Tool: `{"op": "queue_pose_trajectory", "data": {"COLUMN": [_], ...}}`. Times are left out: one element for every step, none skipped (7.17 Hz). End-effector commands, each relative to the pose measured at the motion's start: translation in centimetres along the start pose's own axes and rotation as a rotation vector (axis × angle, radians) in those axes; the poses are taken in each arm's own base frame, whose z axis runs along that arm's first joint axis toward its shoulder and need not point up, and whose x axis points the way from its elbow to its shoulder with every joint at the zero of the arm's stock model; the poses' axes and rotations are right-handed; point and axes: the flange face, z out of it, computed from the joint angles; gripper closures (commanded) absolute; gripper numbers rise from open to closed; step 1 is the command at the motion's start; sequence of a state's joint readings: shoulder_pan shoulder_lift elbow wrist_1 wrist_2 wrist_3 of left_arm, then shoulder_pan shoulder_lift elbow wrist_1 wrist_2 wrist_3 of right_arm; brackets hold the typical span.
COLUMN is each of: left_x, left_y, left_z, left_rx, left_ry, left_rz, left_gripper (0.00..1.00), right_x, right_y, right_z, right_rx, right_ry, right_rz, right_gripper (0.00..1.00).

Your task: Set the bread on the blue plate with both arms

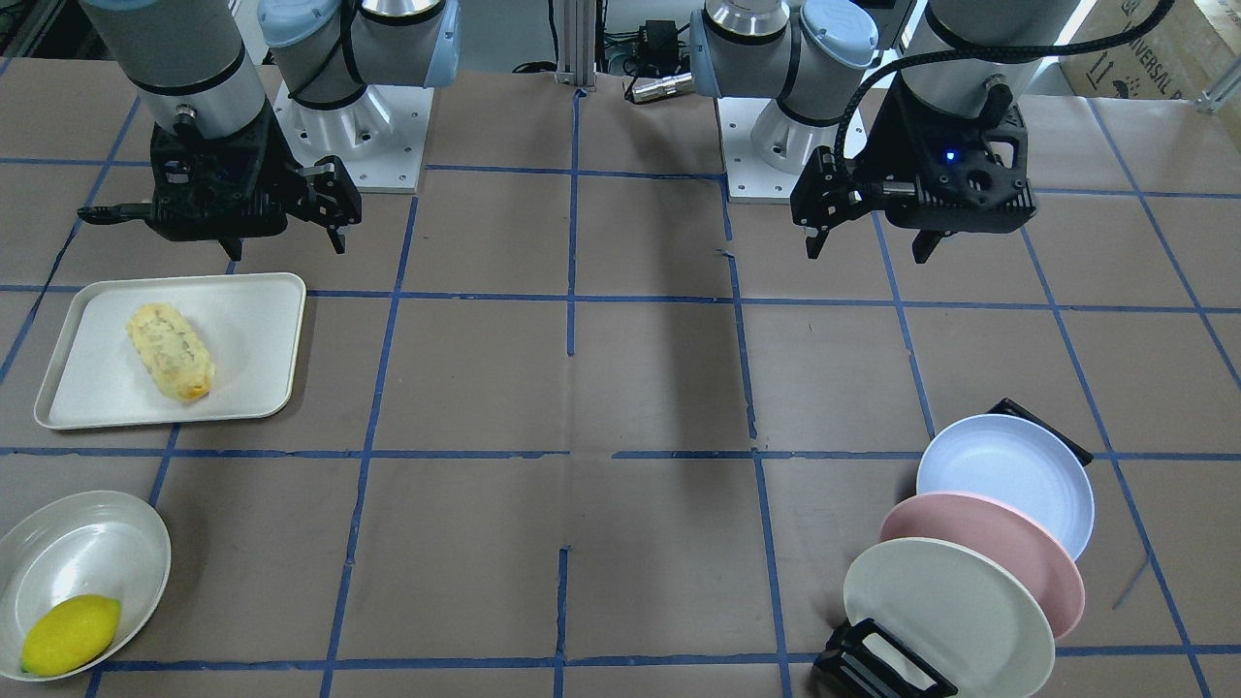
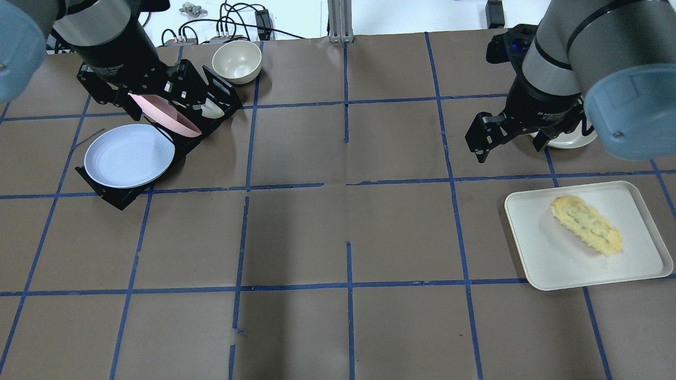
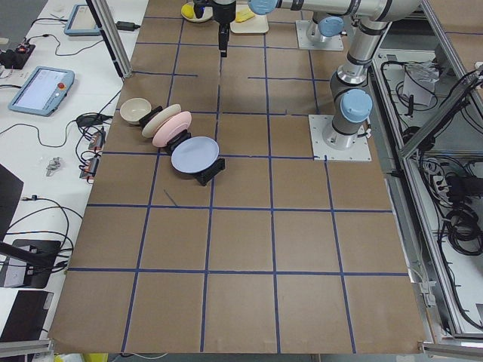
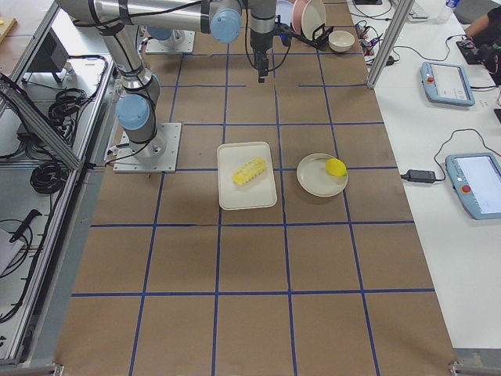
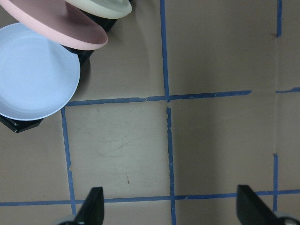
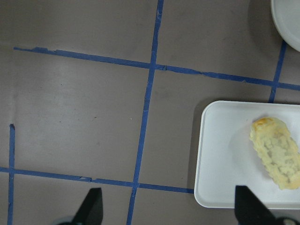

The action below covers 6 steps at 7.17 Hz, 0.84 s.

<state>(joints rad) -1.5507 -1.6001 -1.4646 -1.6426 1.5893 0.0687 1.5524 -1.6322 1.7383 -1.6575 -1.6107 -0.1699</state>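
The bread (image 1: 171, 352) lies on a white tray (image 1: 262, 320), also seen in the overhead view (image 2: 586, 224) and the right wrist view (image 6: 276, 157). My right gripper (image 1: 283, 242) hovers open and empty above the table beside the tray's edge nearest the table's middle; its fingertips (image 6: 93, 206) stand wide apart. The blue plate (image 1: 1008, 480) leans in a black rack across the table; it also shows in the overhead view (image 2: 129, 155) and the left wrist view (image 5: 33, 70). My left gripper (image 1: 868, 242) hovers open and empty, apart from the rack, towards the robot's base.
A pink plate (image 1: 989, 553) and an off-white plate (image 1: 945, 611) lean in the same rack (image 1: 873, 664). A lemon (image 1: 70, 635) sits in an off-white bowl (image 1: 82, 543) beyond the tray. A small bowl (image 2: 236, 60) stands past the rack.
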Motion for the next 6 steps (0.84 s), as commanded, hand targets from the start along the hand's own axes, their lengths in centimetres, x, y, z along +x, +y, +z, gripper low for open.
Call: {"op": "queue_pose_trajectory", "data": {"left_x": [-1.2, -1.2, -1.9, -6.2, -13.4, -19.2], "left_y": [-0.3, -0.4, -0.7, -2.0, -3.2, -4.2], "left_z": [0.1, -0.2, 0.4, 1.4, 3.2, 5.1], "left_rx": [-0.015, -0.008, -0.013, -0.029, -0.053, -0.054], "left_ry": [0.009, 0.011, 0.003, 0.008, 0.033, 0.066], "left_rz": [-0.019, -0.019, -0.006, 0.089, 0.054, 0.037], "left_gripper": [0.00, 0.00, 0.00, 0.00, 0.00, 0.00], "right_x": [0.9, 3.2, 5.7, 8.4, 12.4, 16.2], "right_y": [-0.3, -0.5, 0.3, 1.0, 2.2, 3.2], "right_z": [3.1, 5.2, 7.9, 9.8, 12.1, 14.3], "right_rx": [-0.031, 0.025, 0.053, 0.084, 0.077, 0.125], "right_ry": [-0.006, 0.017, 0.028, 0.050, 0.037, -0.046], "right_rz": [-0.059, -0.082, -0.089, -0.212, -0.280, -0.362], "right_gripper": [0.00, 0.00, 0.00, 0.00, 0.01, 0.00]}}
